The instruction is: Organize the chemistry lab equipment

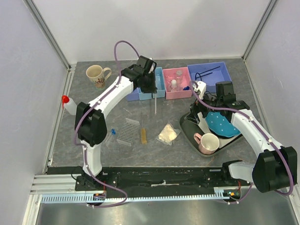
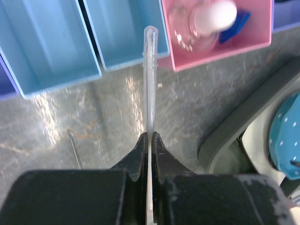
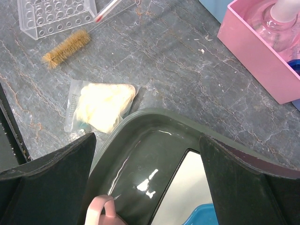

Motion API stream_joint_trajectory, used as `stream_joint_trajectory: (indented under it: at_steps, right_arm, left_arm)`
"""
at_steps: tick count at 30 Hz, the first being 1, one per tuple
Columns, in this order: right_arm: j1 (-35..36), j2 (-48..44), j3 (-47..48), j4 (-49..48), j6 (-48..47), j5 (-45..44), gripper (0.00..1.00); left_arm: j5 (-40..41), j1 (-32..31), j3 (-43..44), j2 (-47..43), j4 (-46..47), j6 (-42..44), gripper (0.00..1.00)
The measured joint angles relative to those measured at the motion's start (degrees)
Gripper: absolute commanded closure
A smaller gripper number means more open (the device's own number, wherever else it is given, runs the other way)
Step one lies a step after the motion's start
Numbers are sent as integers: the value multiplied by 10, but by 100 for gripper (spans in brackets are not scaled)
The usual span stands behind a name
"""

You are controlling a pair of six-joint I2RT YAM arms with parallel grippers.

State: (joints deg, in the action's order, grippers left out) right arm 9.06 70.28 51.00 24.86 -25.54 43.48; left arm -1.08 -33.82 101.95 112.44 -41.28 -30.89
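Grey marbled tabletop (image 2: 197,98) is carrying the work. Left gripper (image 2: 149,137) is clamping a clear pipette (image 2: 150,79) by its upper end, jaws pressed tight on it. The tip is pointing down near a light-blue bin (image 2: 126,33); whether it is over the rim cannot be told. Ahead-right, a pink bin (image 2: 220,56) is holding a bottle (image 2: 213,14).

Step in hand, by judgement: binning the pipette. The next move is calling for an advance over the rim, then release.

Right gripper (image 3: 147,159) is hanging wide open and empty over a dark tray (image 3: 140,126). Beyond it, bag (image 3: 101,105), brush (image 3: 65,47) and rack (image 3: 51,16) are waiting.
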Motion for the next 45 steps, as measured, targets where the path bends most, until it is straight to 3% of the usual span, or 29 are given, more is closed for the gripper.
stream_joint_trajectory:
  at_steps: [16, 30, 45]
  right_arm:
    - [-5, 0, 0, 0, 0, 0, 2]
    - [-6, 0, 0, 0, 1, 4, 2]
    - [-6, 0, 0, 0, 2, 8, 2]
  left_arm:
    - [-96, 88, 268, 202, -18, 19, 98]
    - [-121, 108, 283, 219, 64, 7, 98]
    - [-78, 109, 291, 240, 154, 4, 98]
